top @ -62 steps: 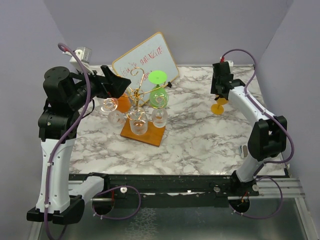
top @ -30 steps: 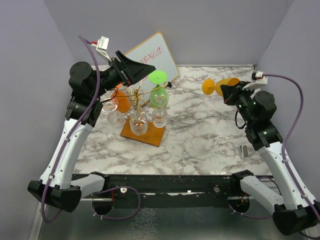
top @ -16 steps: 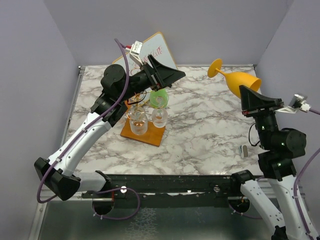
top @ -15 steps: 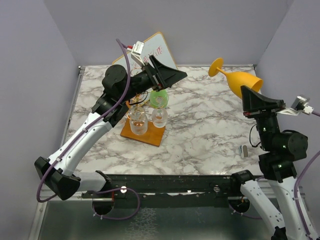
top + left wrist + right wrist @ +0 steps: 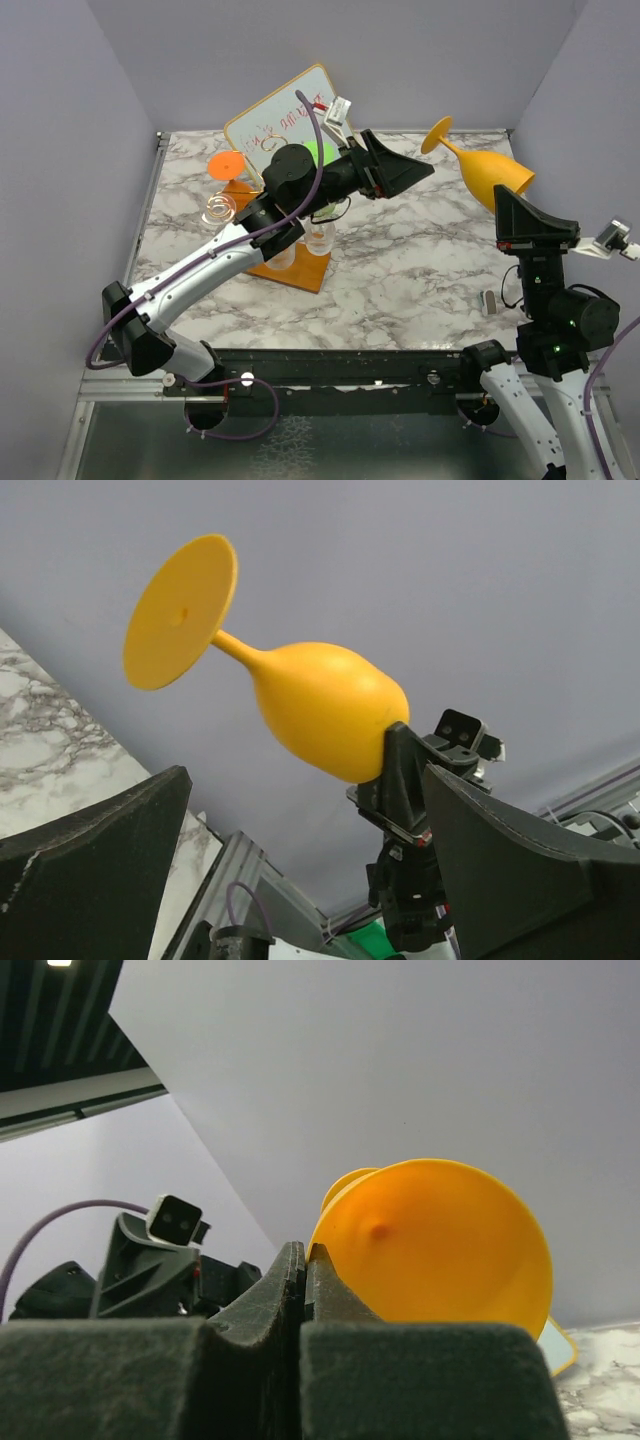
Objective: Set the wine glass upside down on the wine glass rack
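An orange-yellow wine glass [image 5: 492,172] is held high at the right, lying tilted with its foot [image 5: 437,133] toward the back left. My right gripper [image 5: 502,198] is shut on the bowl's rim; in the right wrist view the fingers [image 5: 290,1280] pinch the rim of the wine glass [image 5: 440,1240]. My left gripper [image 5: 418,174] reaches across from the left and stands open, a short way from the glass's stem. Its wrist view shows the wine glass [image 5: 325,705] between and beyond the spread fingers [image 5: 90,870]. The wine glass rack [image 5: 290,270] is partly hidden under the left arm.
Clear glasses [image 5: 320,238] hang on the rack, with an orange foot [image 5: 227,165] and a green foot [image 5: 318,152] on top. A tilted whiteboard [image 5: 270,125] stands behind it. A small grey object [image 5: 490,300] lies near the right arm. Purple walls enclose the marble table [image 5: 400,260].
The left arm has swung right across the rack toward the glass, gripper still open. The right arm has lifted the glass high off the table and tilted it.
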`<control>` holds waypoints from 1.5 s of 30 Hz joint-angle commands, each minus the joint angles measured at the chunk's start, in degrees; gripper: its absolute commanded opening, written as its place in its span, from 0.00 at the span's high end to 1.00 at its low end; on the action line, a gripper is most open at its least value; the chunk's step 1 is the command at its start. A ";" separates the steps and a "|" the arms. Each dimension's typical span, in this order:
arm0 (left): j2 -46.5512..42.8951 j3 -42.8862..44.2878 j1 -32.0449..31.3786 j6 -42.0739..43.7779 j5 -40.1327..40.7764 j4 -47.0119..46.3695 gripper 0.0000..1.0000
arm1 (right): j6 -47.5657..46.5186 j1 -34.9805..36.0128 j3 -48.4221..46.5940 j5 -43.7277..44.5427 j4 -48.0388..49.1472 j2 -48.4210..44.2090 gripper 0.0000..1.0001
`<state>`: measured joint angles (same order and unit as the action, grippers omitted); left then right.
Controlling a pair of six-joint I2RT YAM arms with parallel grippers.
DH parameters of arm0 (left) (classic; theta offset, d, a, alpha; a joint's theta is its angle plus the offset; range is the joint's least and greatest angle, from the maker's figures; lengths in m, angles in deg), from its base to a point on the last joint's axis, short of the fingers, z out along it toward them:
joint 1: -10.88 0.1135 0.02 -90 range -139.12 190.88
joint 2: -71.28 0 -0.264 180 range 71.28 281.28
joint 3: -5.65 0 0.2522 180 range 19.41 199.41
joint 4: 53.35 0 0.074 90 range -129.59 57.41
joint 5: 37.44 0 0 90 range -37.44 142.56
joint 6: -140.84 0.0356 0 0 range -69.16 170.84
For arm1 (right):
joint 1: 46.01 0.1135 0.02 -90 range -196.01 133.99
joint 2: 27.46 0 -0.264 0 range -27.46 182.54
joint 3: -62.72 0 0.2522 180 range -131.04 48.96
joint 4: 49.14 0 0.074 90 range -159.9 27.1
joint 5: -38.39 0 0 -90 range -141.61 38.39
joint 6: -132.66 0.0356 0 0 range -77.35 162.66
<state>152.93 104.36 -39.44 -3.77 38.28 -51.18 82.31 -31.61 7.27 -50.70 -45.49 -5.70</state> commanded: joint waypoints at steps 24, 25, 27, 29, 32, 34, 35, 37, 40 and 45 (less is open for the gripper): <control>9.26 4.23 -10.68 -14.06 30.30 -7.96 0.31 | 4.58 -0.11 10.23 -5.36 20.76 -3.44 0.99; 9.18 4.09 -10.87 -14.10 31.75 -7.86 0.33 | 4.41 -0.15 10.23 -5.62 21.00 -3.60 0.99; 9.45 4.40 -11.01 -13.76 33.16 -7.91 0.36 | 4.05 -0.15 10.04 -6.62 21.25 -3.80 0.99; 10.53 6.78 -11.02 -11.11 32.21 -7.85 0.40 | 3.18 -0.15 9.22 -8.12 20.28 -3.95 0.99; 11.79 9.69 -11.01 -9.68 29.66 -7.74 0.48 | 0.03 -0.15 7.12 -9.88 16.87 -4.28 0.99; 12.31 10.79 -11.02 -9.47 28.29 -7.74 0.58 | -0.11 -0.15 6.80 -10.75 16.52 -4.47 0.99; 12.45 10.90 -11.02 -9.81 27.92 -7.74 0.64 | -0.03 -0.15 6.80 -11.50 16.85 -4.52 0.99; 12.74 11.10 -11.02 -10.49 27.18 -7.83 0.73 | 0.06 -0.15 6.81 -12.85 17.08 -4.38 0.99; 13.14 12.07 -11.02 -10.02 25.68 -7.74 0.85 | -0.38 -0.13 6.33 -14.28 16.20 -4.51 0.99; 13.96 13.50 -11.02 -10.39 24.35 -7.87 0.86 | -0.58 -0.15 6.11 -16.88 16.00 -4.30 0.99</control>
<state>165.60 115.07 -50.63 -14.46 64.75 -57.94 81.96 -31.88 14.79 -60.71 -28.88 -9.50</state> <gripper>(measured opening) 0.146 0.023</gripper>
